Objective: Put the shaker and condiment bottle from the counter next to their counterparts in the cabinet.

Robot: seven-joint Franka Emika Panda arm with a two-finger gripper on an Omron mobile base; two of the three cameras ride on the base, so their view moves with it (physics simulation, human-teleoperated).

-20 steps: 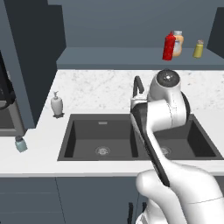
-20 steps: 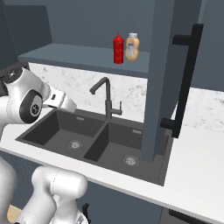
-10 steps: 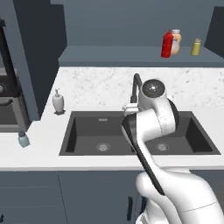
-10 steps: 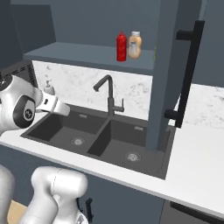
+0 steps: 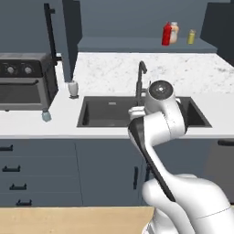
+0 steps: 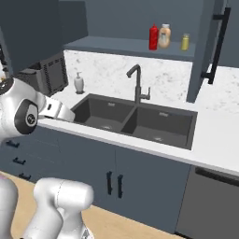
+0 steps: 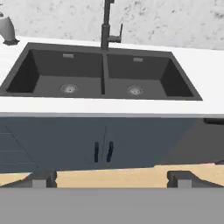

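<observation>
The red condiment bottle (image 5: 167, 34) (image 6: 153, 37) stands on the shelf of the slate-blue cabinet (image 5: 137, 45) (image 6: 116, 44), right beside the peach-orange bottle (image 5: 174, 33) (image 6: 164, 36). Further right on that shelf is the yellow-olive shaker (image 5: 191, 37) (image 6: 186, 42). The pale blue-green shaker (image 5: 46, 116) sits on the marble counter (image 5: 105, 68) near its front edge, before the toaster oven. My gripper (image 7: 113, 179) is open and holds nothing. It hangs in front of the counter, facing the sink and the base doors.
A dark double sink (image 5: 114, 114) (image 7: 105, 78) with a black faucet (image 5: 140, 77) (image 6: 136, 84) fills the middle of the counter. A white soap dispenser (image 5: 72, 89) (image 6: 79, 84) and a toaster oven (image 5: 23, 82) stand to the left. An open cabinet door with a black handle (image 6: 214, 42) hangs at the right.
The whole picture has shifted: the base has drawn back from the counter and moved left. The bottles and shakers stay in place. The gripper remains open.
</observation>
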